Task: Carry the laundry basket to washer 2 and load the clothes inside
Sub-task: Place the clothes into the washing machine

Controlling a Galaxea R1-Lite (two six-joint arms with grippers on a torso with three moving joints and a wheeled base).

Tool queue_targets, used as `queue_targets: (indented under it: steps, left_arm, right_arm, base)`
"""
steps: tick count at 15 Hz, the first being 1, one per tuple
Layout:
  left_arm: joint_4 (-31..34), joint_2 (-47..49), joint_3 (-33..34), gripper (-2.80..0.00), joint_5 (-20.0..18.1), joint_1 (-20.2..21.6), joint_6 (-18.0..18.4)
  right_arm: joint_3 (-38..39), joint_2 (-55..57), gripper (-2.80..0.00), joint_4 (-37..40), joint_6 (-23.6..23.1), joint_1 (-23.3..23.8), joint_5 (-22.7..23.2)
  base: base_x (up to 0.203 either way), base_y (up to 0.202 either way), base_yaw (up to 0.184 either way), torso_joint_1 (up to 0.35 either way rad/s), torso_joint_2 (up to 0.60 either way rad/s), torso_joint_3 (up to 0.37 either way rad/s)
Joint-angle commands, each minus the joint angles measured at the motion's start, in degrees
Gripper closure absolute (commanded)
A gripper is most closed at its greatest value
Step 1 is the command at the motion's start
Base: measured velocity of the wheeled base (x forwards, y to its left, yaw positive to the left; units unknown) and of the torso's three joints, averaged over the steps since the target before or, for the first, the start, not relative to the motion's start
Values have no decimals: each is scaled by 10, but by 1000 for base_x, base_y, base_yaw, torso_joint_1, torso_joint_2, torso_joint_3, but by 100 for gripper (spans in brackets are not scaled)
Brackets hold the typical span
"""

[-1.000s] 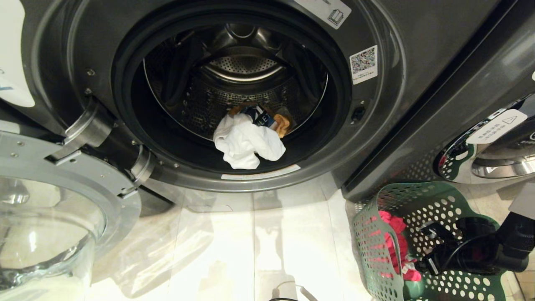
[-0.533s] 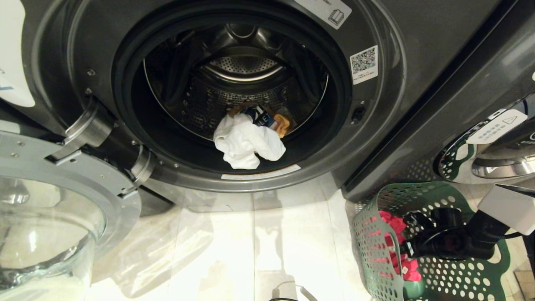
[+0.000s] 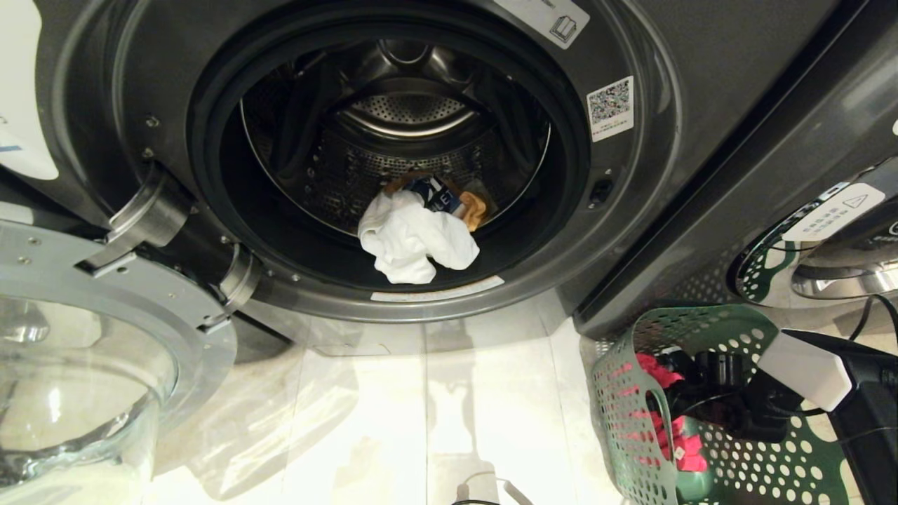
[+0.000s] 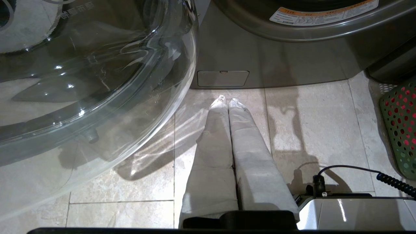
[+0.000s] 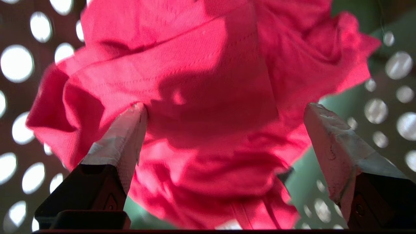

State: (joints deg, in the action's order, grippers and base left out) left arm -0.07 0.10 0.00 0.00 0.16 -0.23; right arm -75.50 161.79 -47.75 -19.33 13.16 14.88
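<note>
Right tool (image 5: 224, 120) wide open over the red-pink garment (image 5: 195, 97) in the laundry basket (image 3: 631, 421).
I judge it light and floppy; I'd pinch its bunched middle fold.

Warm, yellowish light falls from overhead and glares off the pale floor tiles (image 3: 435, 407) before the washer (image 3: 701, 126), nearly washing them out. The drum (image 3: 407, 112) stays dim, though the white garment (image 3: 414, 238) at its mouth is bright. Streaked caustics and soft shadows spread beneath the glass door (image 4: 97, 65). The head view bows at its edges. Up close, the red garment (image 5: 208, 97) is sharp while the basket holes (image 5: 16, 63) blur into glowing discs.
</note>
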Motion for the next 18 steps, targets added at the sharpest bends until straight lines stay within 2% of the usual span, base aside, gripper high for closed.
queue_targets:
  steps: [1,4,6,12,13,16,18]
  left_arm:
    - [0,0,0,0,0,0,0]
    - [0,0,0,0,0,0,0]
    - [0,0,0,0,0,0,0]
    - [0,0,0,0,0,0,0]
    - [0,0,0,0,0,0,0]
    - [0,0,0,0,0,0,0]
    - [0,0,0,0,0,0,0]
  right_arm:
    - [-1,22,-280,-24,21,-7,0]
    - [-13,43,-280,-59,65,-24,-26]
    - [-35,60,-280,-82,69,-34,-44]
    - [-57,100,-280,-119,69,-39,-58]
    - [-57,102,0,-121,69,-39,-65]
    - [-72,114,0,-121,66,-40,-88]
    - [-82,126,0,-121,66,-41,-122]
  base:
    - [0,0,0,0,0,0]
    - [0,0,0,0,0,0]
    - [0,0,0,0,0,0]
    - [0,0,0,0,0,0]
    - [0,0,0,0,0,0]
    - [0,0,0,0,0,0]
    - [0,0,0,0,0,0]
